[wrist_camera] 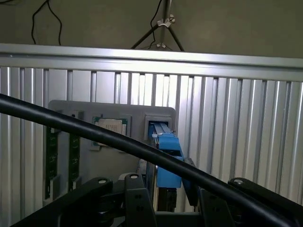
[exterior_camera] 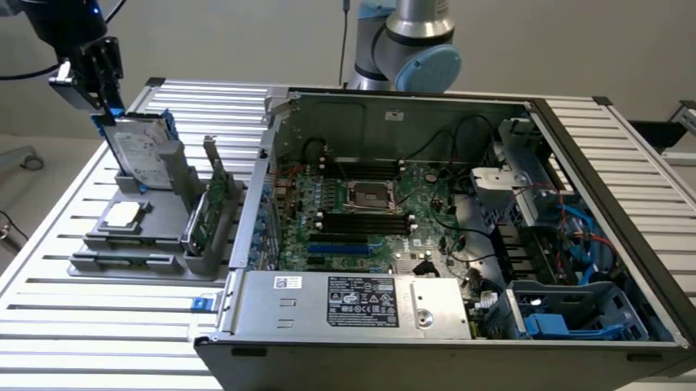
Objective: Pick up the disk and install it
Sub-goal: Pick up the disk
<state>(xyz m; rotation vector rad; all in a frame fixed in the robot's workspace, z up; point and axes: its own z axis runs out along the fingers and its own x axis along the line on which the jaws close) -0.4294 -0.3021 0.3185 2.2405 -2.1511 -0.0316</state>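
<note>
The silver-grey metal disk with a blue plastic bracket (exterior_camera: pixel 147 155) stands upright in the back slot of a grey plastic holder tray (exterior_camera: pixel 120 265). The black pincer (exterior_camera: pixel 109 102) sits over the disk's top edge, jaws apart on either side of the bracket. On the tray there is also a small square silver chip (exterior_camera: pixel 123 213) in front of the disk and an upright green circuit card (exterior_camera: pixel 214 195) on the side nearest the open black computer case (exterior_camera: pixel 413 114). A black cable (wrist_camera: pixel 118 137) crosses in front of the wrist camera. Bare slatted aluminium surface (exterior_camera: pixel 87 326) lies in front of the tray.
</note>
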